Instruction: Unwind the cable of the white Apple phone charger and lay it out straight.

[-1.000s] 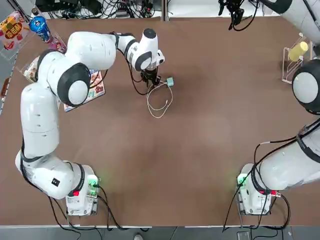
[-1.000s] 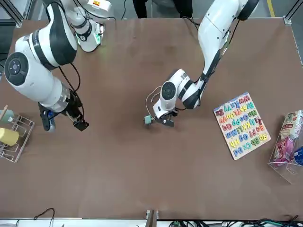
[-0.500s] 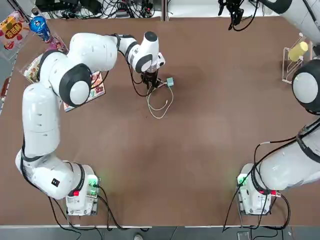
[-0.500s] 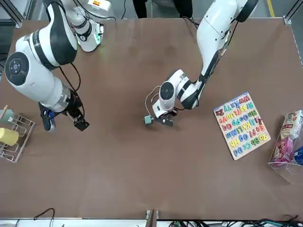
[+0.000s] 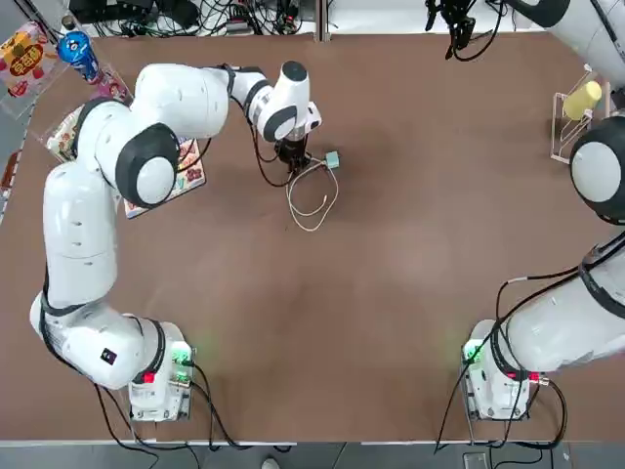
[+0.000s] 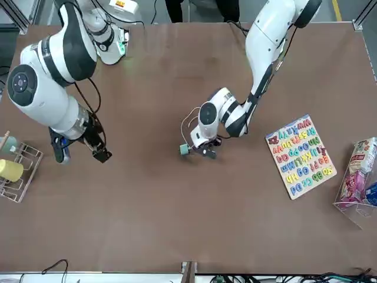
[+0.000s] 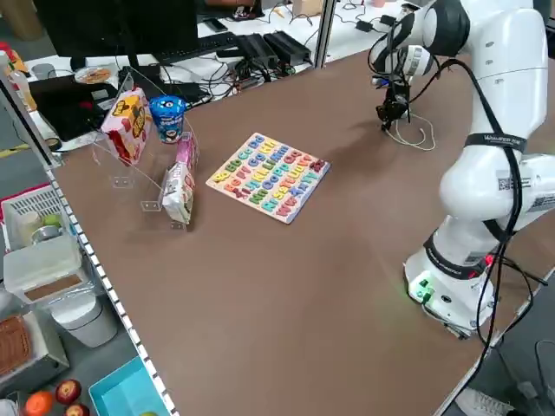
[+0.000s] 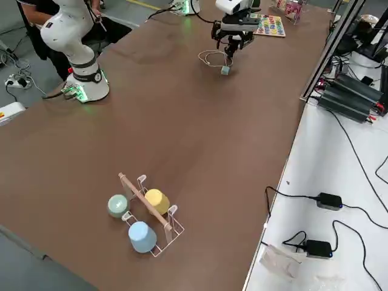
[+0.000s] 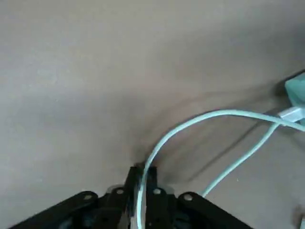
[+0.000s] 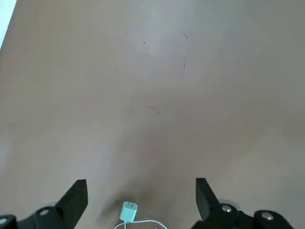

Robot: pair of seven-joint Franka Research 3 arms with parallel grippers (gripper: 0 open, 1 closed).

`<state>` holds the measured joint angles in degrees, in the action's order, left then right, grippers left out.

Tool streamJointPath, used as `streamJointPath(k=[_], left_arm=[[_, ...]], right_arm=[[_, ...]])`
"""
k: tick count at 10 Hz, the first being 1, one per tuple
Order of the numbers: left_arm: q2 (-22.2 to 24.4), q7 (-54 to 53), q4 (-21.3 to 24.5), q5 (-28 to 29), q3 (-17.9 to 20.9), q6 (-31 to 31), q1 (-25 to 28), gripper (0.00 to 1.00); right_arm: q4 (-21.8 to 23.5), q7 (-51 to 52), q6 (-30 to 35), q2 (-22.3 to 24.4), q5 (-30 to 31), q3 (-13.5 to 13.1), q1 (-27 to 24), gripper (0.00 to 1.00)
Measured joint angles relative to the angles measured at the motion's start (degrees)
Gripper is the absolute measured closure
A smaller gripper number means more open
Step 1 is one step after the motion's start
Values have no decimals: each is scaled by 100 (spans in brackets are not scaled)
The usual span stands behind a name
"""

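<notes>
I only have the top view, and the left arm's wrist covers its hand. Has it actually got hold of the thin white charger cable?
Observer: Not yet. In the left wrist view the left hand is closing on the thin white cable, which arcs away to the small pale square charger block.
Operator: And the right hand, open or shut?
Observer: Open. The right wrist view shows the right hand with its fingers wide apart and nothing between them.
</notes>
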<state>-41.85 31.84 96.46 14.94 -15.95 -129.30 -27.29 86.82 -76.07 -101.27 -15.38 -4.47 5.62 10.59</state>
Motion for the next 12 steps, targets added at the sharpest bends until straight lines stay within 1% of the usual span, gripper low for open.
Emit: streamJointPath(k=[2,3,5,6,8,10,12], left_arm=[[-2,40,0,0,-4,0,-21,94],[-3,112,0,0,-6,0,-26,96],[-4,145,4,3,1,13,-25,96],[-4,140,0,95,6,107,-18,96],[3,74,-55,362,7,559,7,96],[77,-165,-107,390,7,985,48,96],[274,-340,-145,391,6,1353,51,96]], right_arm=[[0,0,16,0,2,0,0,0],[0,6,30,0,19,0,0,0],[-1,8,86,0,48,-1,0,0],[-6,10,91,0,83,-1,1,0],[-22,36,96,0,148,0,8,0],[-23,37,173,0,170,1,79,0],[-23,27,342,0,178,3,193,0]])
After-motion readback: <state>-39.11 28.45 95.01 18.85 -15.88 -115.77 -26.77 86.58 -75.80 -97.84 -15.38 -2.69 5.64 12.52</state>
